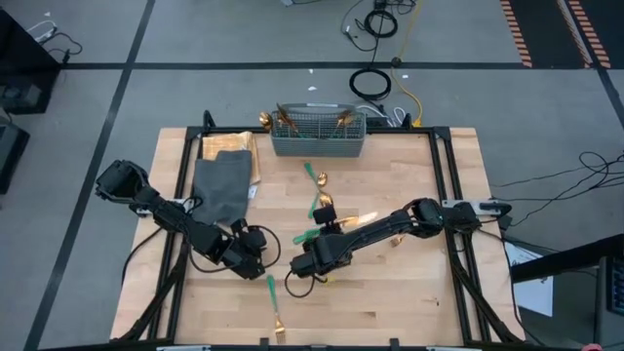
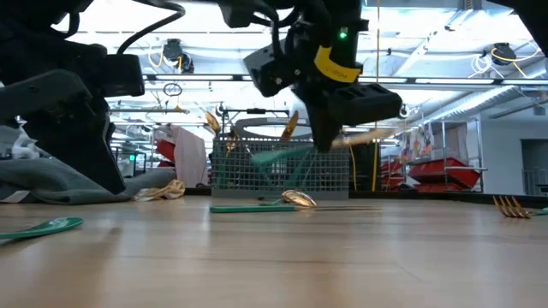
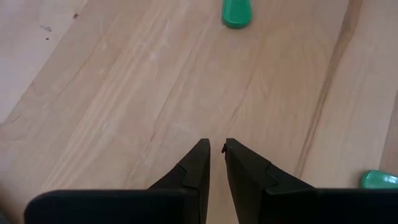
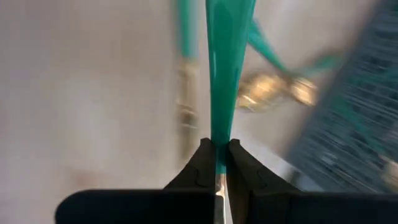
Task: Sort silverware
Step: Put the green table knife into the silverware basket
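The silverware has gold heads and teal handles. My right gripper [image 1: 310,252] [image 4: 217,149] is over the table's middle and is shut on one piece [image 2: 282,154], which hangs in the air. Two spoons [image 1: 322,181] [image 1: 325,205] lie flat between it and the basket. A fork [image 1: 276,304] lies near the near edge. Several more pieces stand in the grey mesh basket [image 1: 318,136]. My left gripper [image 1: 258,255] [image 3: 216,148] hovers just left of the right one, slightly open and empty, over bare wood. My right gripper pinches the piece between its two fingers where the teal handle [image 4: 219,134] meets the gold metal. The fingers come from above, pointing down, and lie across it. The piece is lifted clear and roughly level, its handle [image 2: 274,154] toward the left and its gold end [image 2: 377,135] toward the right.
The basket stands at the far edge and a dark grey cloth [image 1: 222,190] lies at the far left. A gold fork head [image 2: 514,205] lies to the right. A teal handle end [image 3: 236,12] lies ahead of my left gripper. There is bare wood on the near right.
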